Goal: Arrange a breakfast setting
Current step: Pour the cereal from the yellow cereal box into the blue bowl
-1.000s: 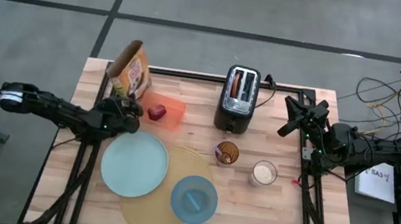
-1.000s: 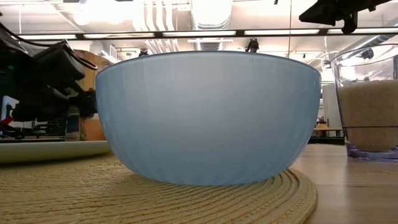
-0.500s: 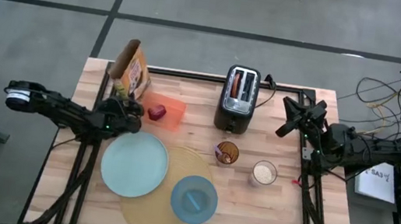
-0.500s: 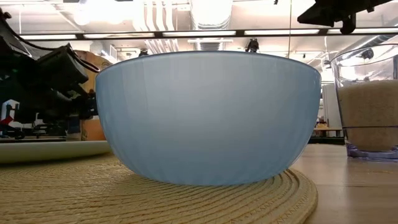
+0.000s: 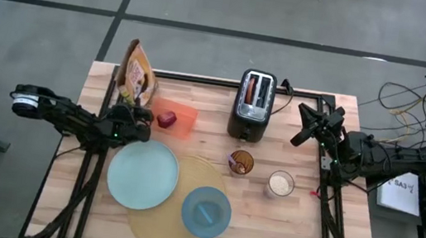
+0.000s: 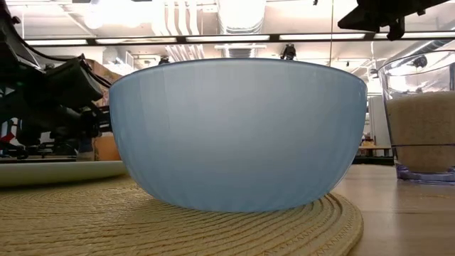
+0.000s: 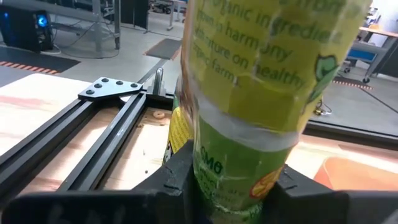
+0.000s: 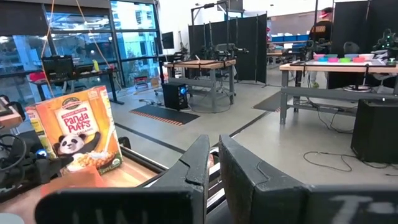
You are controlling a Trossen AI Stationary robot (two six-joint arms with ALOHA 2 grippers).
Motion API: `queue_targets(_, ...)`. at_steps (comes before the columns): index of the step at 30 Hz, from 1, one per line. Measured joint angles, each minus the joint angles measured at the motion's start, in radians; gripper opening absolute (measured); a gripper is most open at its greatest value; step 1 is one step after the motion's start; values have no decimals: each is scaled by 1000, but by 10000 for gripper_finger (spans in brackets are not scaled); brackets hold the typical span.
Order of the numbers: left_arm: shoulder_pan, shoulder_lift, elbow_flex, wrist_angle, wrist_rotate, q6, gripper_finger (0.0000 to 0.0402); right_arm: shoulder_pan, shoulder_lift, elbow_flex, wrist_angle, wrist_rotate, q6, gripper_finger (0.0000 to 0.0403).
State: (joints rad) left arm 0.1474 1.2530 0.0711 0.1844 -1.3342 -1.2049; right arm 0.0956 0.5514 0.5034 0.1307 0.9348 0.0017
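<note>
The left gripper [image 5: 135, 114] is reaching toward the far left corner of the table [image 5: 297, 231], and its fingers [image 7: 180, 168] are clamping the lower edge of the cereal box [image 5: 136, 75], which is leaning at a tilt above the boards; in the left wrist view the box's yellow and green side [image 7: 261, 93] is filling the space between the two dark fingers. Just beside the gripper, a red apple [image 5: 166, 118] is sitting in a shallow orange tray [image 5: 184, 119]. The pale blue plate [image 5: 142, 174] is lying nearer the front, its rim overlapping the edge of the round tan placemat [image 5: 160, 228], and the smaller blue bowl [image 5: 206, 211] is resting on the mat; something pale is lying inside the bowl, possibly the spoon, though it is too small to tell. In the low view the bowl [image 6: 238, 131] is filling the middle, with a glass of pale grain [image 6: 419, 121] to one side. The black toaster [image 5: 253, 104] is standing at the far edge, with a small cup [image 5: 240, 162] and the glass [image 5: 280, 183] in front of it. The right gripper [image 5: 309, 124] is hovering over the far right corner, its fingers [image 8: 202, 158] nearly together with only a narrow gap and nothing between them.
</note>
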Motion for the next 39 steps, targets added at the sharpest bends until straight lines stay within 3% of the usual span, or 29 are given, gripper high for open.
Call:
queue_targets(6, -3, -70, 12, -8, 16, 64, 83, 0, 0, 0, 0, 0, -1, 27)
queue_targets(9, -4, -134, 40, -8, 45, 195, 79, 0, 0, 0, 0, 0, -1, 27)
queue_targets(16, -4, -295, 89, -7, -38, 443, 78, 0, 0, 0, 0, 0, -2, 27)
queue_targets(22, -34, -446, 164, -4, -32, 727, 78, 0, 0, 0, 0, 0, -2, 27)
queue_targets(30, -199, -574, 410, -34, 134, 1139, 77, 0, 0, 0, -7, 0, -6, 27)
queue_targets(35, -392, -534, 661, -300, 202, 1171, 77, 0, 0, 0, -24, 0, -3, 27)
queue_targets(39, -535, -447, 901, -672, 197, 1004, 77, 0, 0, 0, -32, 0, -3, 27)
